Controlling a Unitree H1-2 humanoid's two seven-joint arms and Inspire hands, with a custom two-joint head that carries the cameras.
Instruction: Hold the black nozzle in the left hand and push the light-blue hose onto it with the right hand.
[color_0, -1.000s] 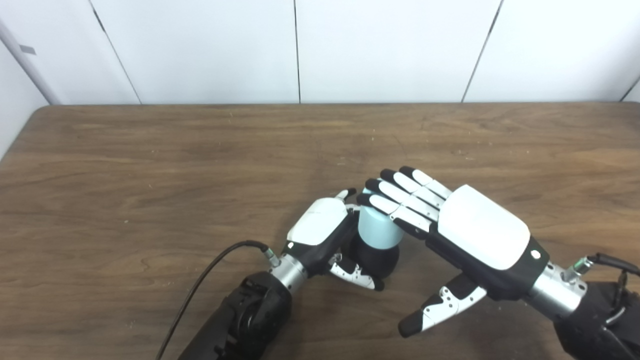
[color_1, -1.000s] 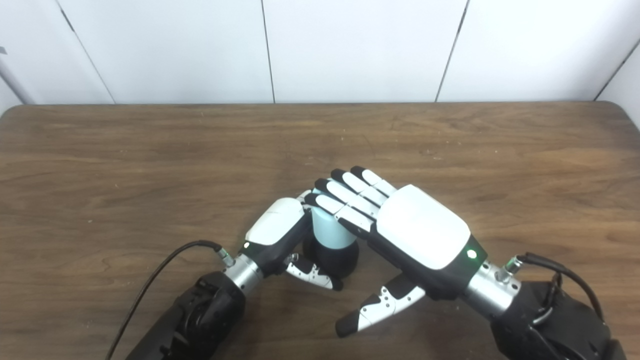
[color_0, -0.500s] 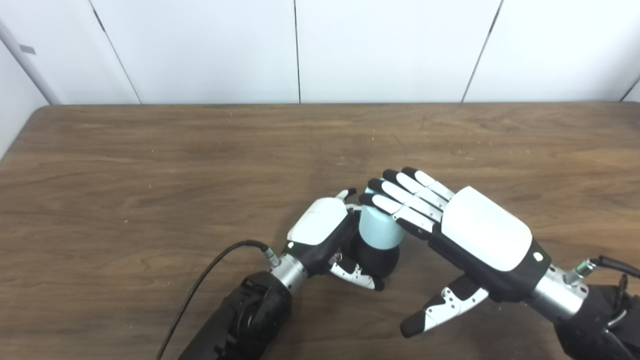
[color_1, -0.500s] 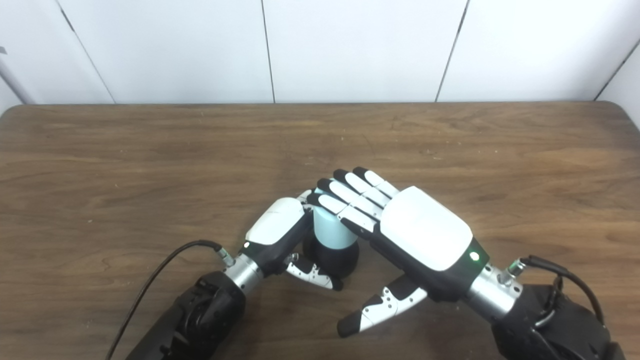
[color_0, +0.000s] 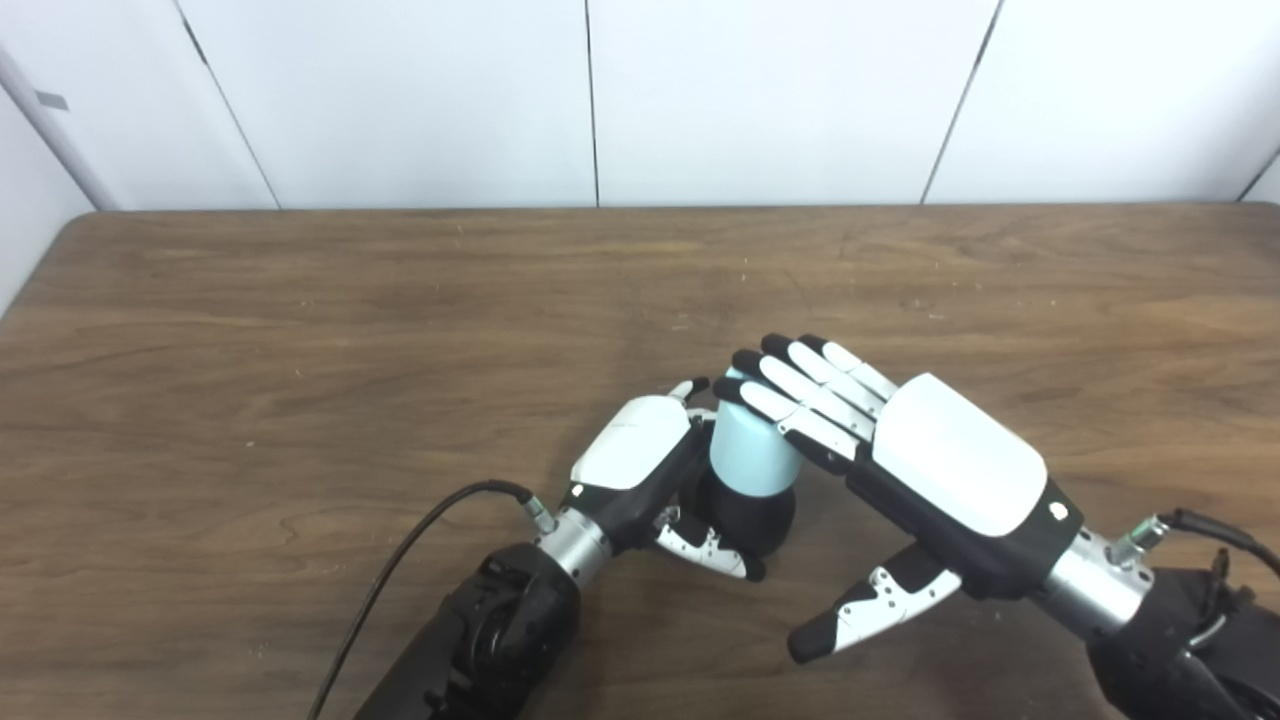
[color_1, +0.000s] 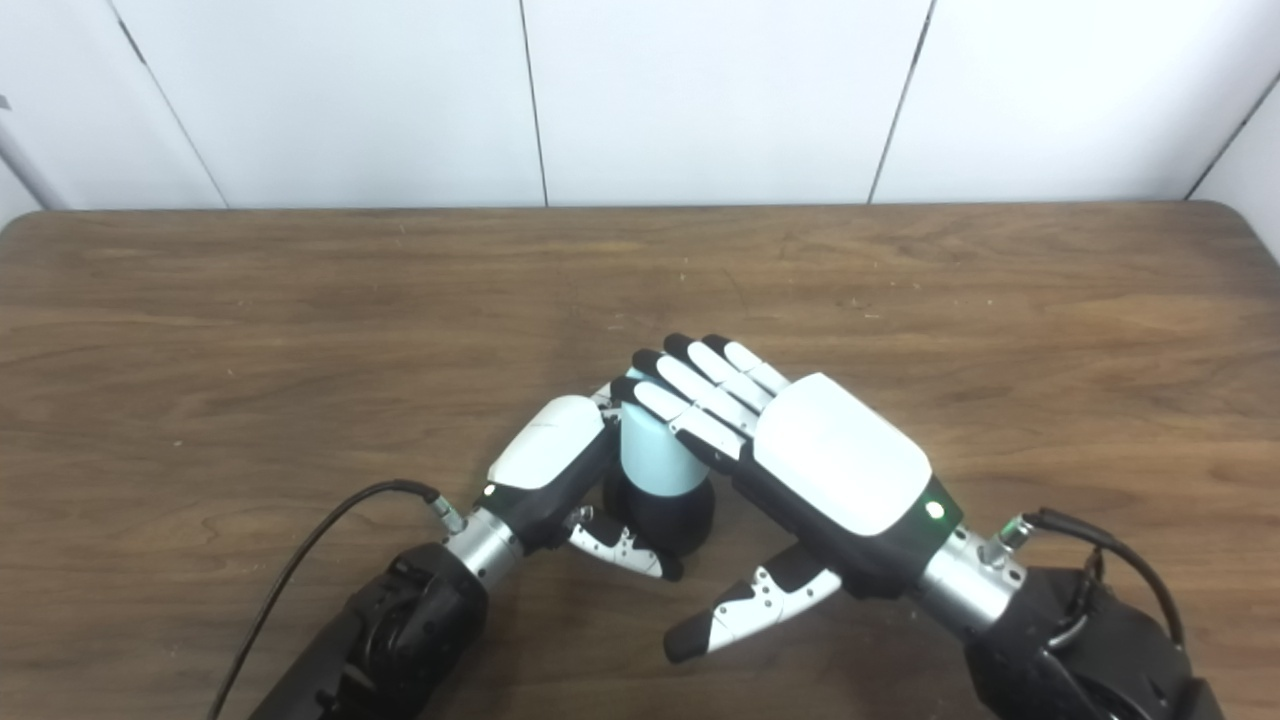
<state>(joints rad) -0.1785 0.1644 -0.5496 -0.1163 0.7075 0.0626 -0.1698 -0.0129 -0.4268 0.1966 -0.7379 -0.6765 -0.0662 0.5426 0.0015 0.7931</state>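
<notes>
Black nozzle (color_0: 745, 515): rounded and dark, standing upright on the wooden table, sitting beneath the hose.
Light-blue hose (color_0: 748, 458): short pale cylinder, standing upright, sitting directly on the nozzle's top, touching it.

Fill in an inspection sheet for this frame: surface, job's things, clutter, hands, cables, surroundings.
Surface: brown wood-grain table, a few pale specks on it.
Job's things: black nozzle stands near the front middle; light-blue hose sits upright on top of it.
Clutter: nothing seen.
Hands: left hand is wrapped around the nozzle's left side, thumb across its front. Right hand is flat and open, its fingers lying over the hose's top, thumb free below.
Cables: black cable runs from the left wrist to the bottom edge; another black cable loops at the right wrist.
Surroundings: white wall panels with dark seams behind the table.
</notes>
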